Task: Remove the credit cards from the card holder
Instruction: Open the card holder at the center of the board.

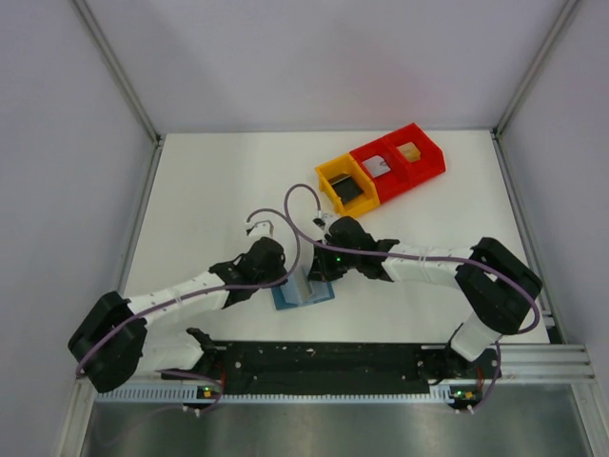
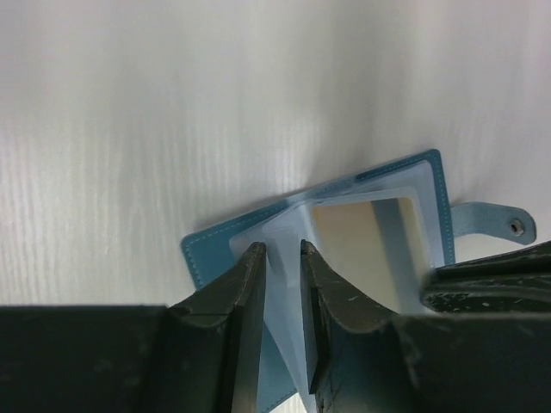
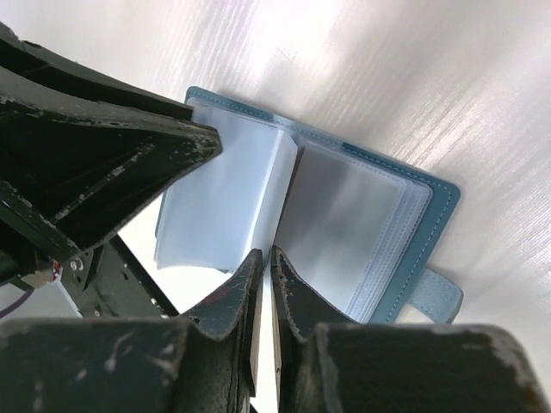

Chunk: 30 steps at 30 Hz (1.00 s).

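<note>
**Task state, mid-extraction.** The card holder [image 1: 316,296] lies open near the middle of the surface's [image 1: 209,190] near edge, with both arms converged on it. The left end effector [image 2: 281,258] is partly open around a raised clear leaf of the holder. The right end effector [image 3: 267,258] is closed almost fully on another upright leaf (whether a card sits inside cannot be told). Toward the far edge, right of centre, the yellow bin [image 1: 326,186] holds a dark card [image 1: 350,191], and the red bin [image 1: 423,176] holds a pale card [image 1: 378,168] and a tan card [image 1: 409,151]. Judged well advanced: a tan-tinted panel [image 2: 362,245] in one sleeve may be a card left to remove.
</note>
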{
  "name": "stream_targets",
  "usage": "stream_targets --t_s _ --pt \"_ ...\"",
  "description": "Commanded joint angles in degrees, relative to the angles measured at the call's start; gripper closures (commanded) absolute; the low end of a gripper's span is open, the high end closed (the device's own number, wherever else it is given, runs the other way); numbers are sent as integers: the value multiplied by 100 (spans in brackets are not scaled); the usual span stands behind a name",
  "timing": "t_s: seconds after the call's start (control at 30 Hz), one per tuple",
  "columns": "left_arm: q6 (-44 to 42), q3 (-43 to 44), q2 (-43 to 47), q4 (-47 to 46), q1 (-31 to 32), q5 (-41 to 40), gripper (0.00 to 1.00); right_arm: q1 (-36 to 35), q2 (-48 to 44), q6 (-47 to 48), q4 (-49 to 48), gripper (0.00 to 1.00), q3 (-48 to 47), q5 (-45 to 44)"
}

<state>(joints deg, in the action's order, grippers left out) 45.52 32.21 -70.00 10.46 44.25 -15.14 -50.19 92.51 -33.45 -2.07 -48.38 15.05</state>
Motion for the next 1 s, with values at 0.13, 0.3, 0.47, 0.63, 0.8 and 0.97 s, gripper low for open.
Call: stream_targets --t_s 0.13,0.3,0.47,0.63,0.8,0.97 --pt "1 -259 899 597 -189 -508 72 36 -119 67 -119 94 48 -99" --pt "-130 109 1418 844 -180 -105 72 45 -119 49 -110 95 31 -90" --pt "-254 409 1718 284 -162 1036 69 45 -128 58 -66 97 4 -169" --pt "-52 269 1113 -465 -162 1899 69 97 -180 58 -40 100 30 -230" --pt "89 -83 436 -967 -171 2024 71 238 -391 58 4 100 206 -362" --pt "1 -100 22 -870 -180 1734 72 572 -637 93 13 100 434 -415"
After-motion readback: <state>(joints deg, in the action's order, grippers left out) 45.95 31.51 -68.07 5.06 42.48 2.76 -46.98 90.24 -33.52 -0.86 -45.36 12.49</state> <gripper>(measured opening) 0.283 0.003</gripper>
